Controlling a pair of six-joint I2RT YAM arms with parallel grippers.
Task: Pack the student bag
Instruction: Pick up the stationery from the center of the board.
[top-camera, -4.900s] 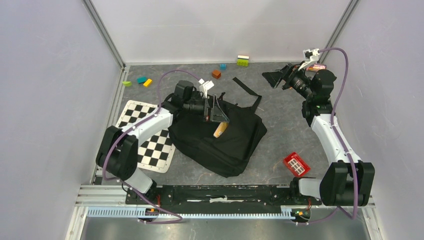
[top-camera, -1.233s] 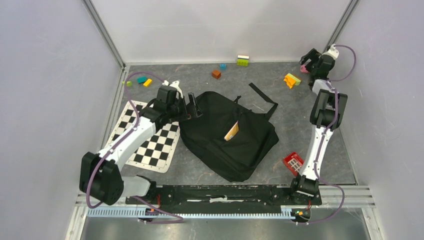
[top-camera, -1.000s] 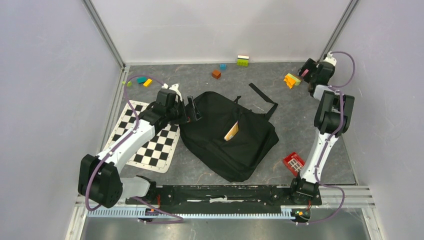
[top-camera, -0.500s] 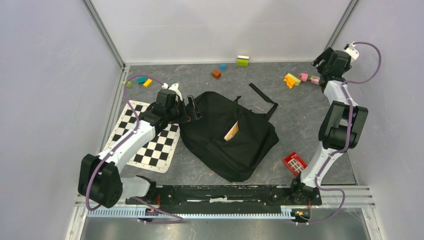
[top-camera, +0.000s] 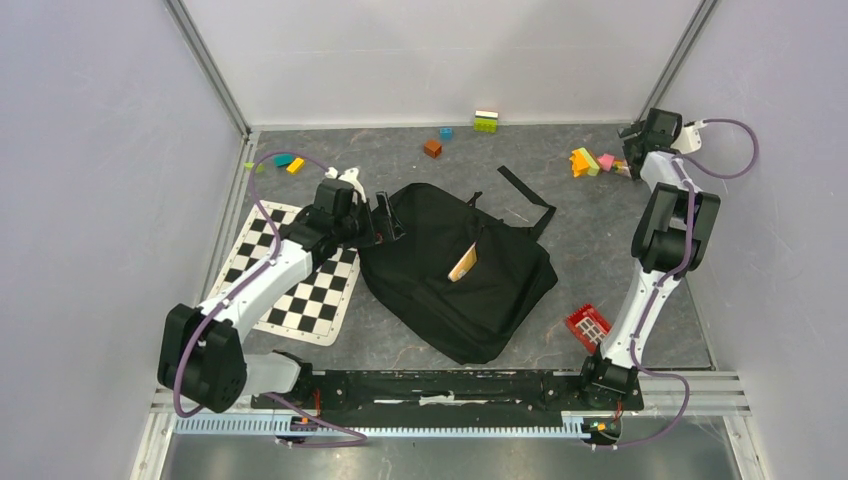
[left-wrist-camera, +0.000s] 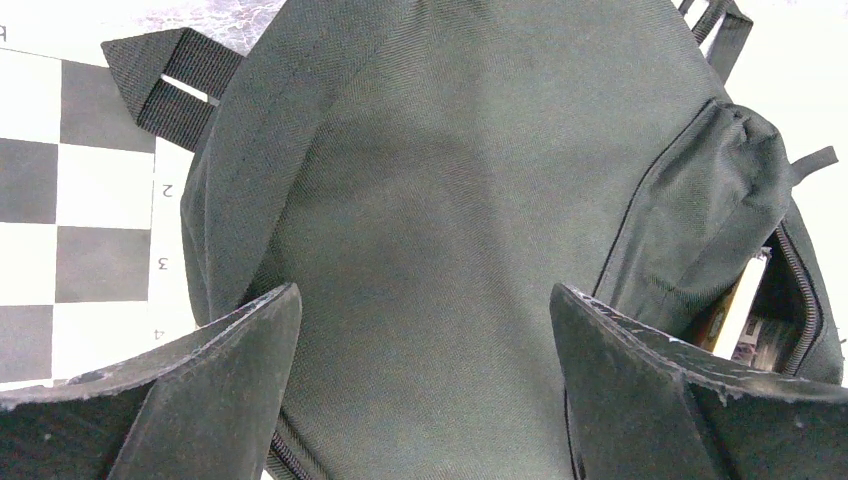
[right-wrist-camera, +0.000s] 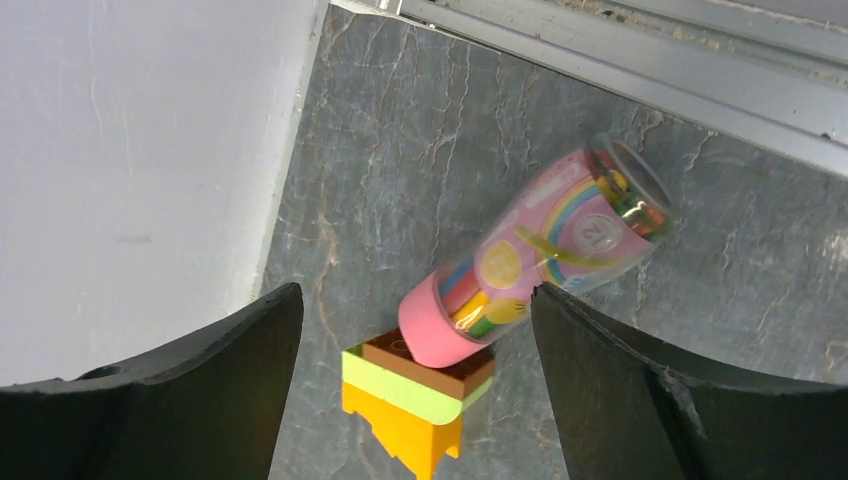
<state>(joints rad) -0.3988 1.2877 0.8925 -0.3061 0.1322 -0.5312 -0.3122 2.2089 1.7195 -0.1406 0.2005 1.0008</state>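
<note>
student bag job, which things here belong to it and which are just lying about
Likely part of the job: student bag; tan flat item in its open pocket; pink-capped tube below the open right tool.

Lying about, it seems: checkerboard mat; red crate; brown block; green block; block stack at the tube's cap.
</note>
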